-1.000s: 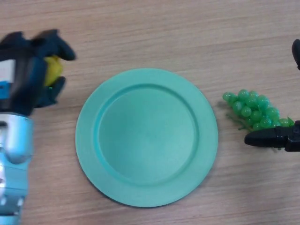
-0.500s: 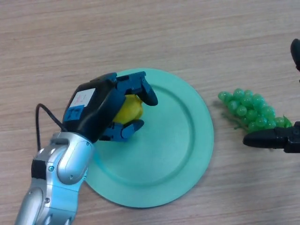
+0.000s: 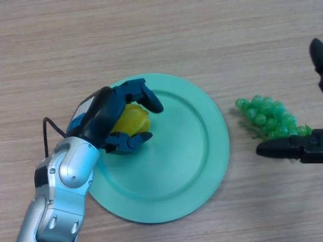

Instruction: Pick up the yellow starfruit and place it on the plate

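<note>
The left hand (image 3: pixel 108 121) enters from the near left and sits over the left part of the green plate (image 3: pixel 192 166). Its fingers and thumb are curled around the yellow starfruit (image 3: pixel 132 120), one dark finger arching over the far side of the fruit and another hooked under its near side. The starfruit is thus enclosed in the hand, above the plate's left inner area; whether its underside touches the plate surface cannot be determined from this view. The fruit has not been released.

The plate lies on the wooden table (image 3: pixel 202 35), with its centre and right half uncovered.

Just right of the plate, apart from its rim, lies a bunch of green grapes (image 3: pixel 270 118). The right hand (image 3: pixel 290 147) shows at the right edge, just near of the grapes, with a dark finger pointing left. It is spread wide open.

Assessment of handling: the starfruit appears smooth and glossy, probably a light, rigid imitation fruit, and likely to slip under a loose hold. Its ridged form suggests holding across the middle, fingers bearing on opposite ridges, as presently done. On release it may rock or roll on its ridges, so a low, gentle set-down toward the plate's flat centre seems advisable.
</note>
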Available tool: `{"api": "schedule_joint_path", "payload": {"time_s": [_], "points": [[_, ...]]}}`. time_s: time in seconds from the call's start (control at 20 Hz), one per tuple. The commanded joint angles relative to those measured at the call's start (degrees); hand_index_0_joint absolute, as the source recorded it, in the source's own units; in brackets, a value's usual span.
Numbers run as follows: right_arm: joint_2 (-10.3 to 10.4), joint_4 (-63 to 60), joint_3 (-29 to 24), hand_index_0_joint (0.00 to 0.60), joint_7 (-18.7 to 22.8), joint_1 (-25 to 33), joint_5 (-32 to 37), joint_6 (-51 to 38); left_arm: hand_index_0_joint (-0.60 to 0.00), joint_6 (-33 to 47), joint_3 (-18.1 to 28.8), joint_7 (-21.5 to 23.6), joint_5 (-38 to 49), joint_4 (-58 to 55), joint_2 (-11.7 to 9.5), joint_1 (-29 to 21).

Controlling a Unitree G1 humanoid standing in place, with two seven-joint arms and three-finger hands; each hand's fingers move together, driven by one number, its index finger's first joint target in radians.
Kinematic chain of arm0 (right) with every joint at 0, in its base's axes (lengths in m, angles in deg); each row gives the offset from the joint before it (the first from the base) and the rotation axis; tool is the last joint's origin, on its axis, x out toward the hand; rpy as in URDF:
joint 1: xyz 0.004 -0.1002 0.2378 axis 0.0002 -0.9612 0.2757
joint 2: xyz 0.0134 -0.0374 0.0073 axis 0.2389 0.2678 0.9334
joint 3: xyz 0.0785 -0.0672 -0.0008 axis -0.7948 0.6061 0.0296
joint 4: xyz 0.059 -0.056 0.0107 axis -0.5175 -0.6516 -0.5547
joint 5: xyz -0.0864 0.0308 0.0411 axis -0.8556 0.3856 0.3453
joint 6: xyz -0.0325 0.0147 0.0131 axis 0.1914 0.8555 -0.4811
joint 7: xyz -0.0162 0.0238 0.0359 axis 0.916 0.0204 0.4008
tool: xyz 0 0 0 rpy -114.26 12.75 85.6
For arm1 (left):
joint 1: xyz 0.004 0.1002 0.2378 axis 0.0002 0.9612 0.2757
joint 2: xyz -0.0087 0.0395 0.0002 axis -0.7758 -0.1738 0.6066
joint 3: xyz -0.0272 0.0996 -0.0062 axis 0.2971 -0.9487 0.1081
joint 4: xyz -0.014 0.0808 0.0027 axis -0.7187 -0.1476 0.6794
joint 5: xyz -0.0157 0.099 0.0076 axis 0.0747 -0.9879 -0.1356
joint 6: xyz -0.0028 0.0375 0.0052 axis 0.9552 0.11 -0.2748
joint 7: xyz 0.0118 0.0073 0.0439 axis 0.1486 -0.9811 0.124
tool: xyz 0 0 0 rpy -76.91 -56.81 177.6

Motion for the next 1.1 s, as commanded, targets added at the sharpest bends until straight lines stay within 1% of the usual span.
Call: {"api": "schedule_joint_path", "payload": {"time_s": [0.05, 0.1, 0.2, 0.3, 0.35, 0.45, 0.5, 0.55, 0.6, 0.65, 0.75, 0.85, 0.9, 0.95, 1.0, 1.05, 1.1], "points": [[-1.5, 2.9, -2.1, 0.0, 1.6, 2.5, -2.3, -5.1, -0.05, 6.2, 2.1, 3.4, -0.3, -5.7, -0.4, -1.1], [-1.7, 2.6, -1.7, 0.0, 1.5, 3.2, -2.8, -4.6, 0.0, 6.6, 3.3, 3.7, -0.1, -6.5, -0.4, -1.2], [-0.8, 4.0, -0.6, 0.0, 1.7, 2.6, -2.1, -3.4, 0.0, 5.6, 4.9, 4.0, 0.7, -7.9, -0.7, -1.5], [-0.5, 5.1, 0.0, 0.0, 2.0, 2.4, -2.2, -2.5, 0.0, 5.0, 6.5, 4.4, 3.5, -10.1, -1.4, -1.2], [-0.5, 5.1, 0.2, 0.0, 2.1, 2.3, -2.7, -3.1, 0.0, 5.9, 8.9, 3.7, 9.3, -11.7, -2.3, -1.1], [-0.6, 4.8, -0.5, 0.0, 1.7, 2.5, -2.0, -3.0, 0.0, 8.2, 12.0, 3.8, 16.7, -11.6, -4.4, -0.4], [-0.6, 4.6, -0.8, 0.0, 1.4, 2.2, -1.9, -3.6, 0.0, 9.0, 13.2, 4.0, 19.8, -12.1, -5.0, 0.3], [-0.7, 4.1, -1.4, 0.0, 1.0, 1.9, -1.4, -4.3, 0.0, 9.8, 14.4, 4.6, 23.7, -13.1, -5.6, 1.3], [-0.7, 3.7, -1.5, 0.0, 0.8, 1.7, -1.2, -4.9, 0.0, 9.5, 15.2, 5.6, 26.5, -14.0, -5.7, 1.9], [-0.8, 3.6, -0.8, 0.0, 0.1, 1.3, -1.5, -5.2, 0.0, 8.3, 15.7, 7.6, 29.0, -15.4, -5.8, 2.5], [-0.6, 3.2, 0.0, 0.0, -1.2, 1.3, -1.2, -4.9, 0.0, 8.9, 15.6, 10.2, 28.9, -15.9, -5.8, 3.8], [-0.7, 2.1, -0.7, 0.0, -1.9, 1.7, -0.4, -6.1, 0.0, 10.1, 17.1, 13.4, 29.2, -16.2, -5.8, 4.5], [-1.0, 1.2, -1.0, 0.0, -2.1, 2.1, -0.3, -6.8, 0.0, 8.5, 17.9, 14.3, 30.0, -17.0, -6.0, 4.8], [-1.6, 0.2, -1.3, 0.0, -2.8, 2.4, -0.6, -7.6, 0.0, 4.3, 19.3, 14.5, 33.2, -19.3, -6.3, 5.0], [-2.0, -0.9, -1.1, 0.0, -3.5, 2.7, -2.0, -9.3, 0.0, 2.5, 20.4, 14.2, 35.4, -20.3, -6.7, 5.3], [-2.3, -3.4, -0.1, 0.0, -4.6, 3.3, -5.1, -12.4, 0.0, 2.4, 21.7, 13.5, 36.7, -20.7, -7.6, 5.8], [-2.3, -4.1, 0.2, 0.0, -5.2, 3.4, -6.1, -13.4, 0.0, 3.4, 22.1, 13.1, 36.8, -20.6, -7.9, 6.1]]}}
